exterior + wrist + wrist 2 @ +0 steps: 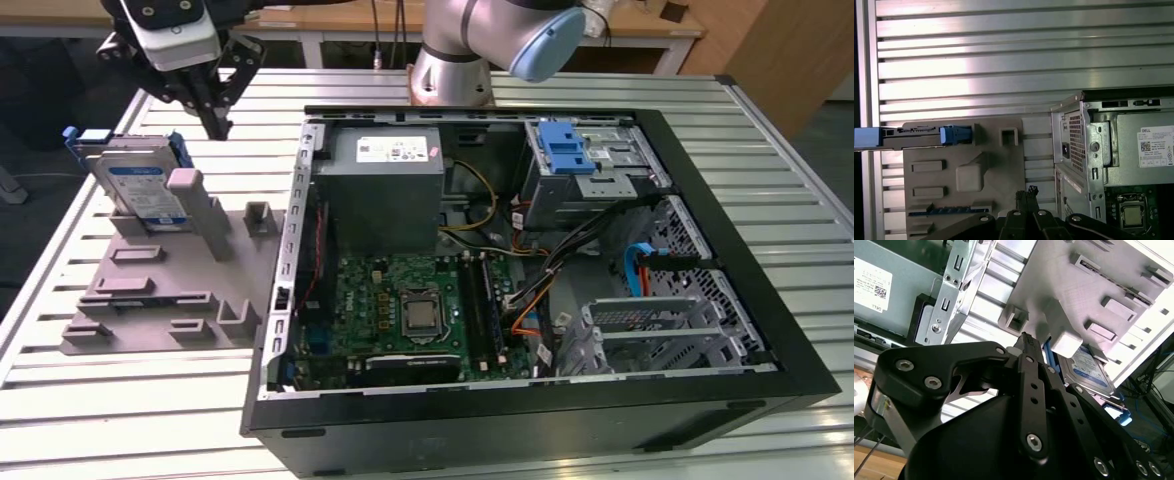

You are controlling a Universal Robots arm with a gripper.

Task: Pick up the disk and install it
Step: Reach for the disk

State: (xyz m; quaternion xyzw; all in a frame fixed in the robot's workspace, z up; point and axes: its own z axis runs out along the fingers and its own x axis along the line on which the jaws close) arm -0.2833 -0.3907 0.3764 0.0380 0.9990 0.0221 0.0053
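disk (140, 188) upright in grey holder (150, 292) (gripper (218, 128) nearby)

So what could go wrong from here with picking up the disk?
1. The claw hangs shut above the grey stand, beside the disk rather than over it. Coming down on this line, it could strike the stand's post or the disk's edge.
2. The disk stands on edge in its slot, so a sideways nudge might tip it.
3. Loose cables lie by the drive cage and could snag a carried disk.
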